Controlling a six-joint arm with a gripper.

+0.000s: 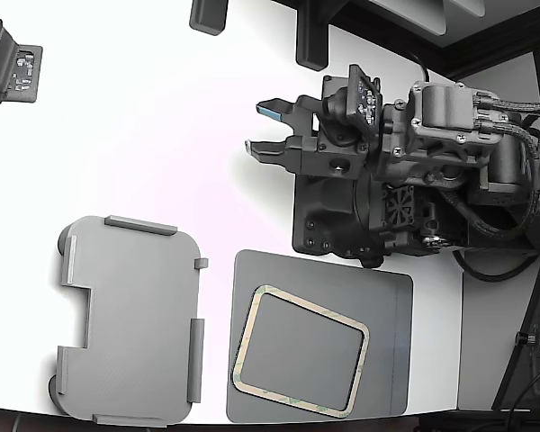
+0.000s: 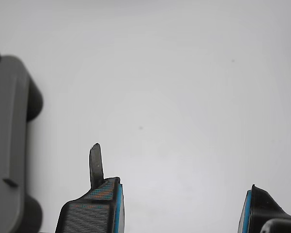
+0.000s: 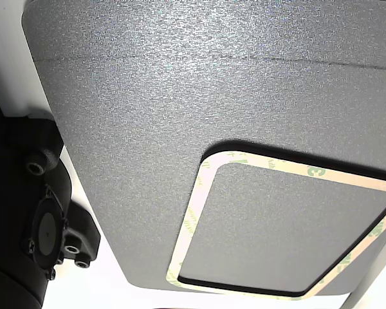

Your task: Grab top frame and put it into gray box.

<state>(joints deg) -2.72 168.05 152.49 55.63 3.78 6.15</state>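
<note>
Gray box (image 1: 130,319): at 8 o'clock on the white table (image 1: 144,126) in the exterior view, nothing inside.
Top frame (image 1: 301,351): at 5 o'clock, flat and slightly skewed on the dark mat (image 1: 391,306), just beside the box.
Gripper (image 1: 264,129): at 1 o'clock, spread wide, holding nothing, well apart from the frame.
Risk: thin ring flush on mat; likely to slip or flex under a shallow pinch.
</note>
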